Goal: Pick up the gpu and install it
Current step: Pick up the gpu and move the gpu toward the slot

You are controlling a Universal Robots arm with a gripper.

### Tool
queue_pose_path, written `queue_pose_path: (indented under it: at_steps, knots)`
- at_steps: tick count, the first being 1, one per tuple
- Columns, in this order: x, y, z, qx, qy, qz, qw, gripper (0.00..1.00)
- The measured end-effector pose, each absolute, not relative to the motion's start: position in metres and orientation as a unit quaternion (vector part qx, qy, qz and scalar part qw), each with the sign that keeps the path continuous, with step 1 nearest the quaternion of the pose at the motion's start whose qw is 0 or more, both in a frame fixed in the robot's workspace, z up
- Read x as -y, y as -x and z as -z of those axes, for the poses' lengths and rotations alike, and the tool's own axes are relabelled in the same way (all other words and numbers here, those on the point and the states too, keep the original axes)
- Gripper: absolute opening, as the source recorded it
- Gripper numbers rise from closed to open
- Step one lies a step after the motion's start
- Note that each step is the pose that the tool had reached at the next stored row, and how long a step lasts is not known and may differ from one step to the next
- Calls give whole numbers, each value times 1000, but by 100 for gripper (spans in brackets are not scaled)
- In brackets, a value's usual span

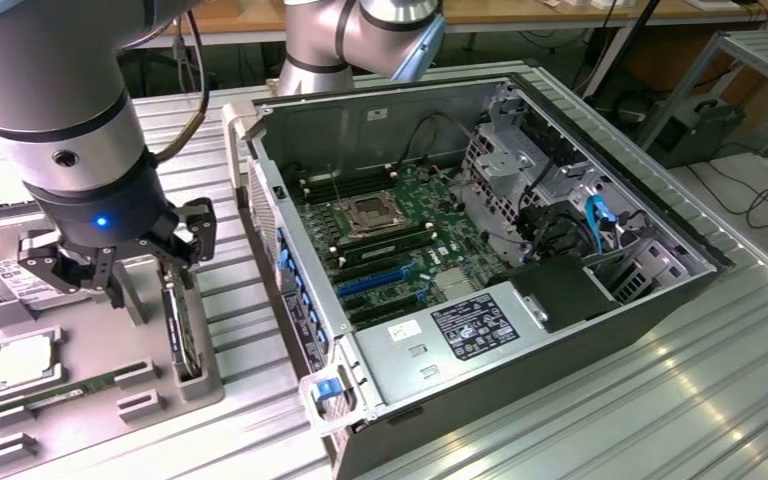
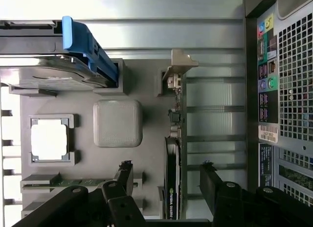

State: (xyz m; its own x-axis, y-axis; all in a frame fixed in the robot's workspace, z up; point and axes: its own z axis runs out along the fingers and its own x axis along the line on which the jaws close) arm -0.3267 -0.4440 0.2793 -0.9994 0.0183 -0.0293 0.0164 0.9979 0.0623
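The gpu (image 2: 174, 161) stands on its edge in a slot of the grey parts tray (image 2: 146, 102), with its silver end bracket (image 2: 179, 65) at one end and its black fan side showing. In the exterior view the gpu (image 1: 179, 325) is a thin dark card at the tray's right side. My gripper (image 2: 166, 174) hangs open just above it, one finger (image 2: 124, 175) on each side of the card, not touching it. Seen from outside, the gripper (image 1: 155, 272) is low over the tray at the exterior view's left.
The tray also holds a hard drive in a blue carrier (image 2: 80, 51), a processor (image 2: 49, 139) and a memory stick (image 2: 73, 181). The open computer case (image 1: 491, 120) lies to the exterior view's right, its motherboard (image 1: 398, 220) and blue slots (image 1: 377, 285) exposed.
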Motion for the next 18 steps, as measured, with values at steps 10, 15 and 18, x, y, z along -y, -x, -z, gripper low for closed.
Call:
queue_pose_path:
  at_steps: [10,15,18]
  knots:
    - [444,327,-262,-1000,-9,-24,13,66]
    - [444,327,-258,-1000,-9,-19,13,66]
    - [444,327,-254,-1000,-9,-19,13,66]
